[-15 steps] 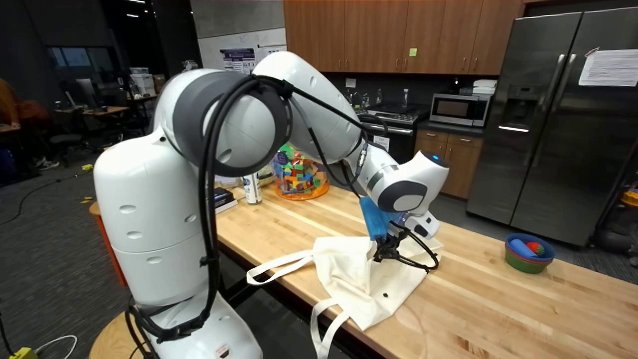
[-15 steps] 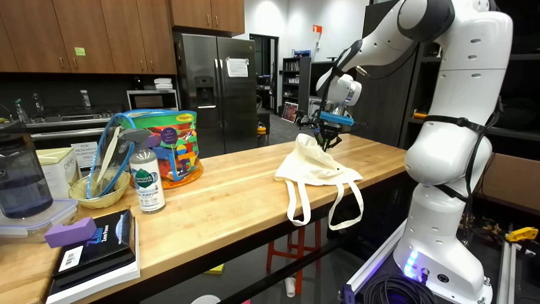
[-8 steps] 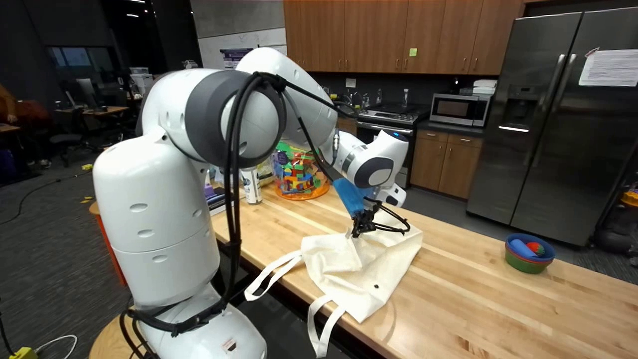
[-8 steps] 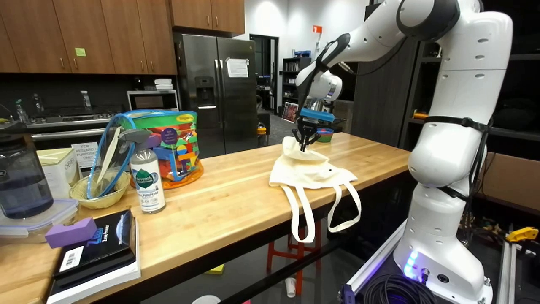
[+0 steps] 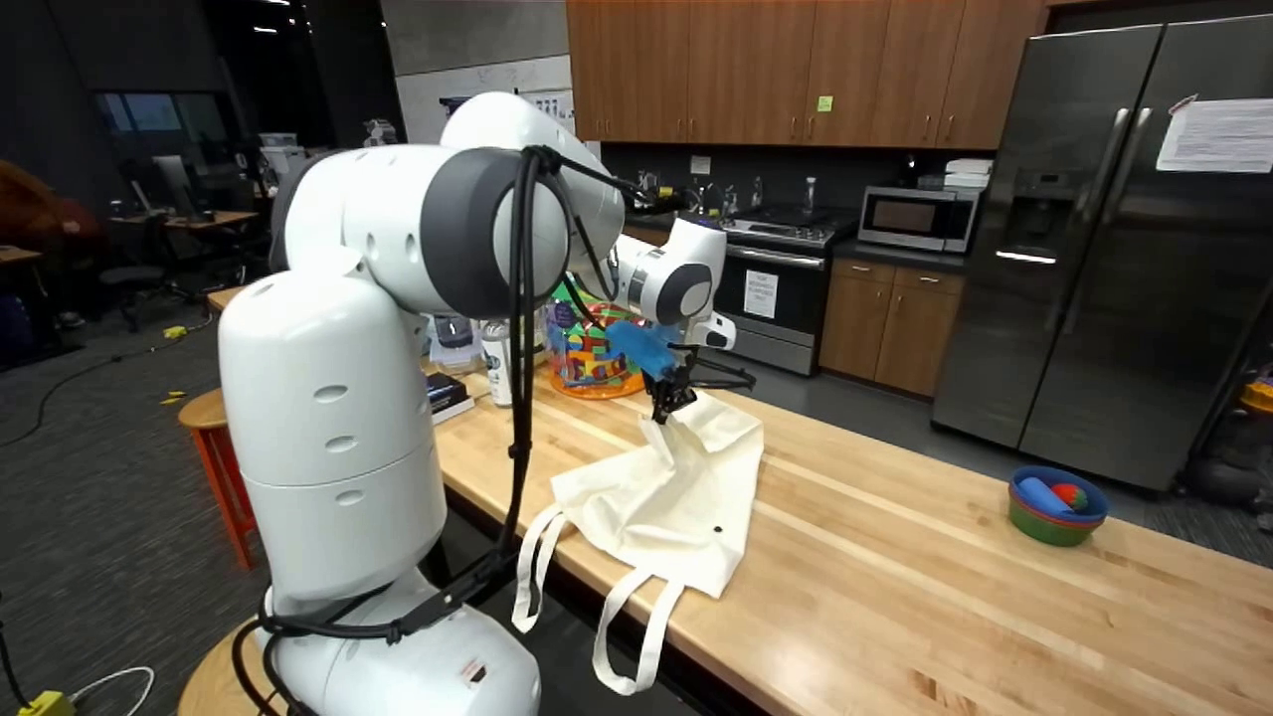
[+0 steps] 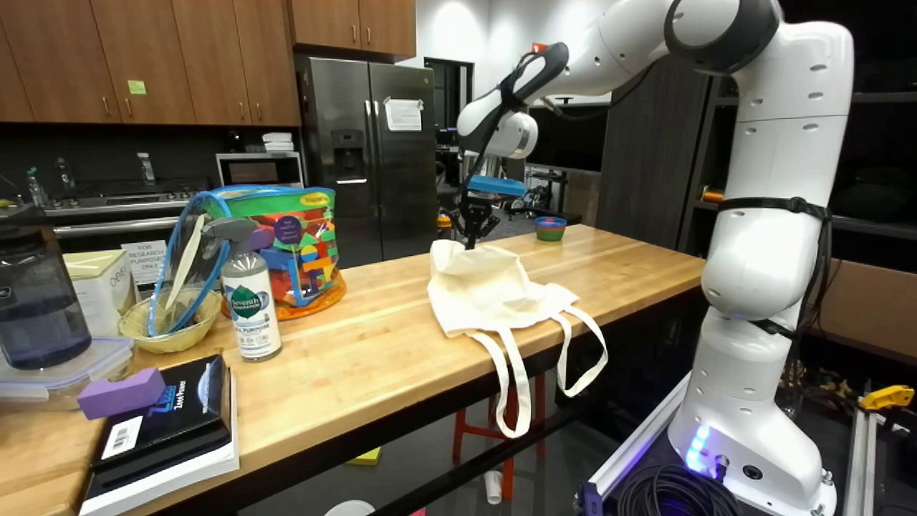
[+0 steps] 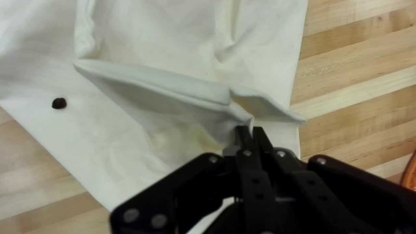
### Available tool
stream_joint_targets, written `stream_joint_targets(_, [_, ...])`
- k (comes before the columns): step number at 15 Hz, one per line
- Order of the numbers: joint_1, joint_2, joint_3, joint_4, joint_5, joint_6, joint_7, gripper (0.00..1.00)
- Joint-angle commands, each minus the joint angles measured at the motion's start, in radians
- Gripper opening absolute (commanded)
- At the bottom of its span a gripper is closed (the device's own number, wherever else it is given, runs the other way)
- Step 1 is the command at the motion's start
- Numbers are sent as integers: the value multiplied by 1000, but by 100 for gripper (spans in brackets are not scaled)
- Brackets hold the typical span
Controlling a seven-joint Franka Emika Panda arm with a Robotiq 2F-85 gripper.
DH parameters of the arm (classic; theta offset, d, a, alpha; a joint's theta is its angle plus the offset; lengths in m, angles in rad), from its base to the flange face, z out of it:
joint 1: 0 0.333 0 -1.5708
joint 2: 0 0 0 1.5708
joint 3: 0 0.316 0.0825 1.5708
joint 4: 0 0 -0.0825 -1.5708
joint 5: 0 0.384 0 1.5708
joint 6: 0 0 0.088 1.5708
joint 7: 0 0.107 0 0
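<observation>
i count one cream cloth bag (image 5: 656, 502) on one wooden table (image 5: 945, 557); it is visible in both exterior views. the bag carries two straps (image 6: 521, 383), both hanging past the table edge. in the wrist view, one small dark spot (image 7: 59, 103) is located on the cloth; i cannot tell what it is. well apart from the bag, on the same table, i count one stack of nested bowls (image 5: 1057, 532) containing two items: one blue piece (image 5: 1041, 495) and one red piece (image 5: 1069, 495). in an exterior view i also register one spray bottle (image 6: 249, 315), just beside one clear zip bag of toy blocks (image 6: 308, 244); one wicker basket (image 6: 168, 335); and one purple block (image 6: 122, 394) at the corner of one black box (image 6: 172, 416).

gripper, quantity one: i have the gripper (image 7: 250, 129) pressed together, with no opening between its two fingertips beyond the thickness of the cloth. it pinches a raised fold (image 7: 169, 81) of the bag. in the wrist view, this fold runs from the left into the fingertips; a second ridge extends to the right. in both exterior views, the gripper is directed downward at the end of the bag away from the straps.
</observation>
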Motion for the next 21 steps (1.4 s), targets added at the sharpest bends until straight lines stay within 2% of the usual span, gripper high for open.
stream_joint_targets(1, [31,71,22,122,-40,-57,3,1])
stream_joint_targets(3, [49,109,37,185,-46,-86,-9,1])
stream_joint_targets(7, [47,206,51,345,14,-203,-64,1])
stream_joint_targets(13, [-2,377,6,580,48,-361,-20,1])
stream_joint_targets(17, [-39,414,-32,626,43,-384,3,1])
stream_joint_targets(21, [-70,350,-65,540,39,-340,0,1])
